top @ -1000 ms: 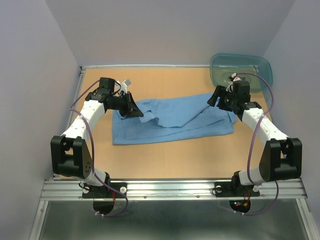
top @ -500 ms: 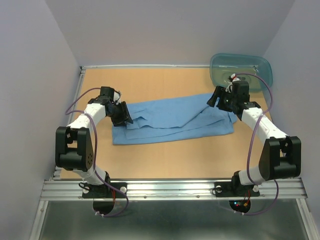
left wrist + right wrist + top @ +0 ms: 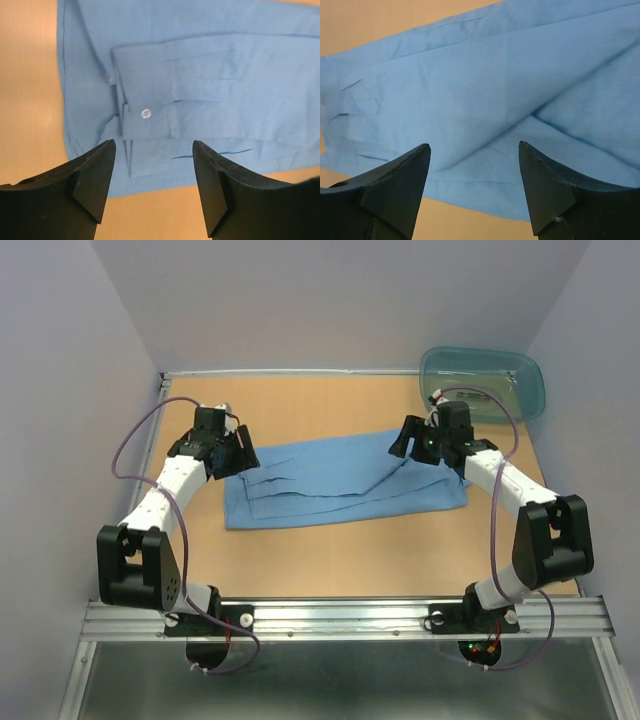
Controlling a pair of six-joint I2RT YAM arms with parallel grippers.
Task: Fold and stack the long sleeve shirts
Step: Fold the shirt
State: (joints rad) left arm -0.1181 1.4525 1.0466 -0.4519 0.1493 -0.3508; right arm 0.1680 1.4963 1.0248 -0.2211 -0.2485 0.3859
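Shirt [image 3: 340,480] on table [image 3: 330,560], outside teal tub [image 3: 522,390]; left gripper [image 3: 152,149], right gripper [image 3: 474,150] agape.

Left arm [image 3: 165,480] is reaching out near the table's [image 3: 330,560] left edge, left gripper [image 3: 153,143] pointing down, jaws apart, gripping nothing. Right arm [image 3: 510,485] is bending inward from the right edge, right gripper [image 3: 474,145] also spread, empty.
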